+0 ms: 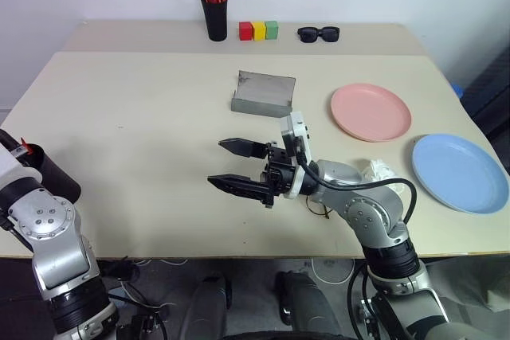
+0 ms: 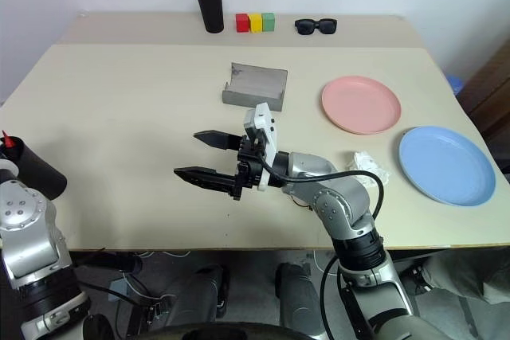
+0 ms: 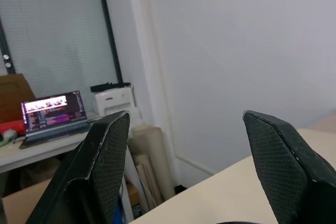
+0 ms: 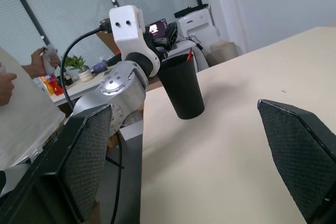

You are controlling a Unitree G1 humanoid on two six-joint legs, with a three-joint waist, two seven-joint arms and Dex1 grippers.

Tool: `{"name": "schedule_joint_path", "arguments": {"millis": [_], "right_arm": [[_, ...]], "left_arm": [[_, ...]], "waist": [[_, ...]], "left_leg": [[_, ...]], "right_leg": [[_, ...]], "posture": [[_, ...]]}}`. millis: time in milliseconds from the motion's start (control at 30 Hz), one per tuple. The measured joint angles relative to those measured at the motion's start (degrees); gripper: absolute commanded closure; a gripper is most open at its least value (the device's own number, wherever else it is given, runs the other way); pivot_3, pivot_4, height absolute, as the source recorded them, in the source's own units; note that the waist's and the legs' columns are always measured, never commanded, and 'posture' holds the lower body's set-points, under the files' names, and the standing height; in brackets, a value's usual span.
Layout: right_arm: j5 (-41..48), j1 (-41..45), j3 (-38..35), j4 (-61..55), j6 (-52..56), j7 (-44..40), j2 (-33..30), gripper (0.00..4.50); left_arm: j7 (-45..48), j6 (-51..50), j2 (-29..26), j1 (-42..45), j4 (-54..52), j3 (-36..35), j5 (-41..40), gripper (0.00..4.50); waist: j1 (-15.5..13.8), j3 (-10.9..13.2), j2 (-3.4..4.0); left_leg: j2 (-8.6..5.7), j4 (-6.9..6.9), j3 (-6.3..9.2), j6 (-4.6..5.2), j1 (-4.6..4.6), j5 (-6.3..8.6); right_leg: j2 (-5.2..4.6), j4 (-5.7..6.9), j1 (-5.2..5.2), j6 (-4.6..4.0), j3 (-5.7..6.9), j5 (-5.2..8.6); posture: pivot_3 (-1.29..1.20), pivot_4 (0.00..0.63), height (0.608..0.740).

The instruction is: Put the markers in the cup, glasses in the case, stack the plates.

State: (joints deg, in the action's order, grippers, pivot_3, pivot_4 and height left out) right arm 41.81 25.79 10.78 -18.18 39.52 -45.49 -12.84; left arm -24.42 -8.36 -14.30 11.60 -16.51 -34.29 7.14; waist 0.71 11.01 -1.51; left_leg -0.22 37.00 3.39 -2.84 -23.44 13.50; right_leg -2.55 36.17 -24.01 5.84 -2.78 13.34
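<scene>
Glasses: tucked under right forearm, near table's front edge | thin wire, fragile, grip at bridge | right gripper spread wide, empty | left gripper spread | case open

wall: plain white | table: beige | windows: blinds drawn | side desk: laptop

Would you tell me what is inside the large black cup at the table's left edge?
A red-orange tip pokes above the rim of the large black cup; the robot's left arm hides the opening, so any other contents stay unseen.
</scene>
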Motion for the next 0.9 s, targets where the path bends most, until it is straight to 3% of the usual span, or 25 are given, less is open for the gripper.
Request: {"name": "schedule_joint_path", "arguments": {"millis": [167,233,367,533,767,900], "right_arm": [[0.06,-0.10,-0.14,0.00,0.07,0.25,-0.03,0.00],[-0.16,-0.09,-0.16,0.00,-0.12,0.58,-0.10,0.00],[-3.04,0.28,-1.13,1.26,-1.69,2.85,-1.05,0.00],[-8.53,1.00,-3.96,3.80,-3.63,6.45,-4.96,0.00],[-9.54,-5.64,-7.13,-2.08,-3.55,9.58,-7.56,0.00],[-9.40,-9.84,-8.98,-8.18,-2.75,13.11,-7.97,0.00]], "left_arm": [[12.57,-3.11,-3.83,8.17,-0.83,9.36,-5.95,1.00],[19.96,-7.91,-4.37,10.66,-1.02,15.60,-9.28,0.13],[33.25,-17.22,-7.04,13.30,4.71,28.68,-11.47,0.06],[46.78,-15.64,-5.83,28.05,28.90,36.02,-12.78,0.06],[61.62,-2.75,-1.25,51.88,70.98,41.01,-9.14,0.06],[64.41,4.36,1.83,59.33,85.13,42.47,-5.82,0.06]], "waist": [[-0.13,-0.01,-0.02],[0.14,-0.01,-0.01],[0.69,0.02,0.04],[0.09,0.06,0.09],[0.03,0.08,0.06],[0.32,0.09,0.06]], "left_leg": [[-0.03,0.03,0.00,0.00,0.00,0.00],[-0.03,0.02,-0.04,0.00,0.01,0.00],[0.00,-0.05,-0.04,0.01,0.03,0.00],[-0.02,0.01,-0.02,0.02,-0.03,0.00],[-0.08,-0.05,-0.04,0.22,-0.18,0.11],[-0.08,-0.03,-0.09,0.27,-0.23,0.14]], "right_leg": [[-0.01,-0.04,0.07,-0.01,0.02,0.01],[-0.01,-0.05,0.07,0.00,-0.01,0.00],[0.08,0.00,-0.03,0.00,-0.03,0.00],[0.09,-0.04,-0.02,0.01,-0.02,0.01],[0.02,-0.08,-0.11,0.11,-0.01,0.05],[-0.01,-0.06,-0.21,0.14,-0.05,0.06]], "posture": [[0.00,0.150,0.740],[0.00,0.150,0.740],[0.00,0.150,0.740],[0.00,0.150,0.740],[0.00,0.150,0.740],[0.00,0.150,0.740]]}}
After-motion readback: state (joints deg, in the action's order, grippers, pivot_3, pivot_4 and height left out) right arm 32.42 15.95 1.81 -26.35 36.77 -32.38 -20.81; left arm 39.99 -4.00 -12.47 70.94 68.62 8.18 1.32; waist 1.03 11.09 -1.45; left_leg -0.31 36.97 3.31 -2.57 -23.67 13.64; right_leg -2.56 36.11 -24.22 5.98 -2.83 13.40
